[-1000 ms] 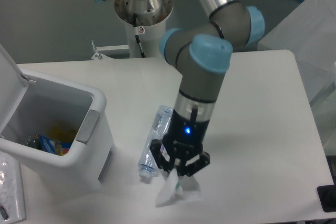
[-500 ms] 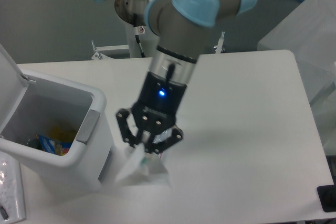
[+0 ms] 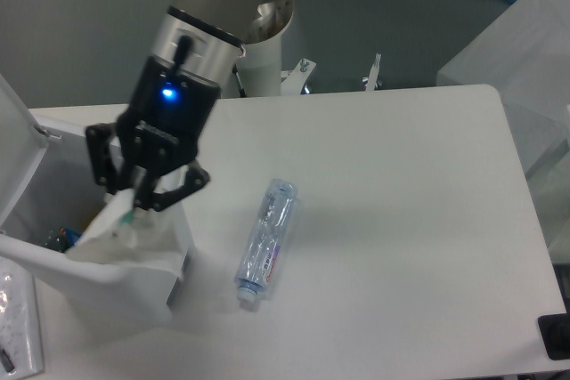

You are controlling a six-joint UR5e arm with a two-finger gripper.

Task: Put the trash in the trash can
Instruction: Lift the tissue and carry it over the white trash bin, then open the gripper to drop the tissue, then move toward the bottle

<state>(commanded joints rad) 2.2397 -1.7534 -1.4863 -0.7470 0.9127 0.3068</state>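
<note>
End effector (image 3: pixel 135 205) pinching crinkled clear wrapper (image 3: pixel 111 230) above boxy white trash can (image 3: pixel 134 275); flattened bottle (image 3: pixel 265 241) on table (image 3: pixel 419 211).

A robotics lab: a grey and blue industrial arm (image 3: pixel 209 15) stands on a post mount (image 3: pixel 264 60) at the back edge of a plain white worktop (image 3: pixel 401 220), with bare grey flooring behind and sheeted equipment (image 3: pixel 521 33) to one side

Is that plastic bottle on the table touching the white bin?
Apart. The fixed camera shows bare table between the bottle and the bin.
</note>
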